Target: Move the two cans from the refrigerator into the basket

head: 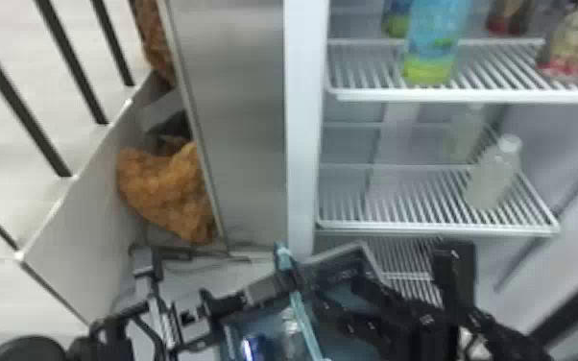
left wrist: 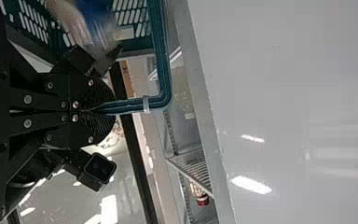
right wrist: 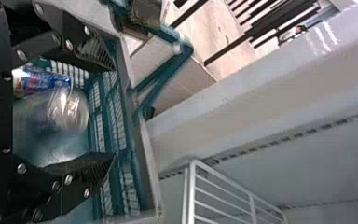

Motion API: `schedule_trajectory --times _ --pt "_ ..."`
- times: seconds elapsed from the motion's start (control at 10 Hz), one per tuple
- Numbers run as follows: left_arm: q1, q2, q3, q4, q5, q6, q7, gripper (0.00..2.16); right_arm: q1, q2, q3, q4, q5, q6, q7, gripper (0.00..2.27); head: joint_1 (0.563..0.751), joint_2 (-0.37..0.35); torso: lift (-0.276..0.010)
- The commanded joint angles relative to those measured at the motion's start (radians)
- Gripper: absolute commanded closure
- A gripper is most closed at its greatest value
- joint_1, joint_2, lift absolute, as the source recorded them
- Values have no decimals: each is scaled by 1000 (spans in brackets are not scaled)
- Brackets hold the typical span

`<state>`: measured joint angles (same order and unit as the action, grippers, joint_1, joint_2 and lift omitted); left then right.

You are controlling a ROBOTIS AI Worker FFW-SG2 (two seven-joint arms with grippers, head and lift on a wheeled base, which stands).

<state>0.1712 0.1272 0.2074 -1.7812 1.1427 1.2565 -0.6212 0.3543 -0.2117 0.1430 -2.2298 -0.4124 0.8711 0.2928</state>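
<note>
Step in hand, as judged: placing goods in the basket, with the right gripper at the point of release or just after it.

The basket (right wrist: 144, 158) stands before the refrigerator (head: 300, 120), hung by its teal handle (left wrist: 130, 105) from the left gripper (left wrist: 109, 107), whose fingers are closed on it. The right gripper (right wrist: 114, 111) is over the basket, fingers wide apart. Between and behind them, inside the basket, lie a shiny container (right wrist: 67, 112) and, beside it, a blue can (right wrist: 42, 81). Whether a second can is in there cannot be told.

Next move, as judged: lift the right gripper straight out, keep the handle held level, and confirm the count before returning to the refrigerator.

Surroundings: white wire shelves inside the refrigerator; an orange-brown bundle (head: 168, 192) behind the metal panel to its left; a blue-and-green bottle (head: 434, 48) on the upper shelf; a pale, white-capped bottle (head: 494, 173) on a lower one.

Hazards: the raised handle and the nearby shelf edge (right wrist: 191, 191) could catch the right arm on withdrawal.
</note>
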Motion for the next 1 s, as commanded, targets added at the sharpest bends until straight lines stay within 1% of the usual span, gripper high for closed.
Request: schedule_trajectory --times 0.0,0.1,0.2,0.3,0.5,0.6,0.7,0.9 --pt "1 0 0 1 0 0 1 1210 14 12 -53 -2 14 -39 9 125 695 16 -219" --pt "1 0 -2 1 0 0 0 1210 36 25 -93 -5 18 -105 25 131 695 8 -219" --pt "1 0 -2 1 0 0 0 1210 73 35 -127 -27 30 -184 31 131 695 -17 -219" --pt "1 0 -2 1 0 0 0 1210 122 49 -167 -74 53 -226 32 130 695 -48 -219" --pt "3 0 4 1 0 -5 -2 1210 227 94 -239 -169 87 -280 32 130 695 -107 -219" --pt "3 0 4 1 0 -5 -2 1210 276 110 -271 -201 99 -309 32 131 695 -121 -219" --pt "3 -1 2 1 -2 -5 -2 1210 325 120 -303 -221 97 -351 32 131 695 -148 -219" --pt "5 -1 2 1 -4 -2 0 1210 406 123 -352 -236 87 -461 32 134 695 -204 -219"
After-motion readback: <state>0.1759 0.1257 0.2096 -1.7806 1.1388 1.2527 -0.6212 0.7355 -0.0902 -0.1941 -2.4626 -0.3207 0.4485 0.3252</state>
